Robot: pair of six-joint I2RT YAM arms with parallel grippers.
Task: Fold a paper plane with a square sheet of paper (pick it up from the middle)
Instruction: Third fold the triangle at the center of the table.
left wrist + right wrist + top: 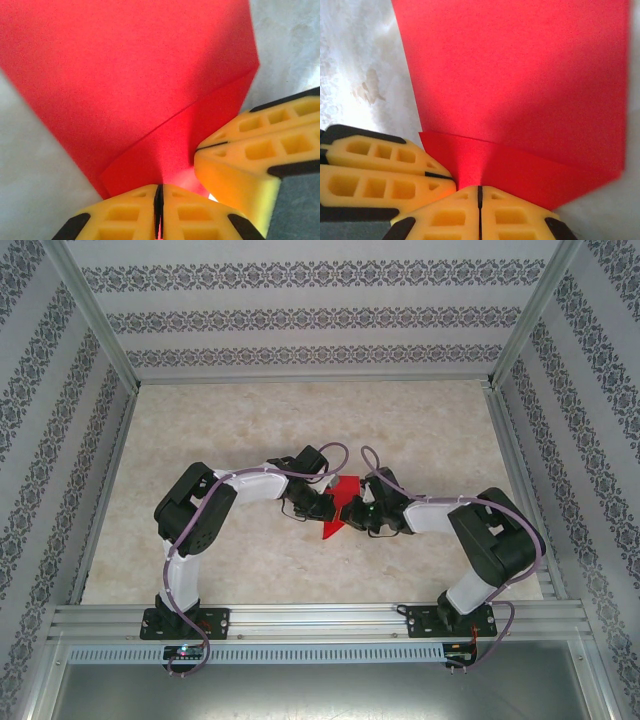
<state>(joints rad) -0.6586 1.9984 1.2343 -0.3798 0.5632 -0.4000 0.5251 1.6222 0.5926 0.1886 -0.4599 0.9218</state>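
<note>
Now, left gripper (159,195): closed tight on the red paper (125,85), pinching the folded sheet partway along.
Left fingers (125,215): yellow with black backs, pressed flat together, a sliver of red in the seam.
Right gripper (480,195): likewise clamped on the same paper, gripping it partway along, just beside the other grip.
Right fingers (510,215): yellow, pressed together along a thin dark seam.
Gripper spacing: tips side by side, seemingly touching, angled toward each other from left and right.
Paper folds: a diagonal crease, with a lower flap lying over the broader layer; straight outer edges.
Paper position: held between the two grippers around the middle of the table (420,430), with a pointed tip aiming toward the near edge.
Paper contact with table: cannot tell whether lifted or resting.
Table surface: pale and marbled, framed by metal rails (310,618).
Walls (300,300): striped, with a dark ornamental pattern.
</note>
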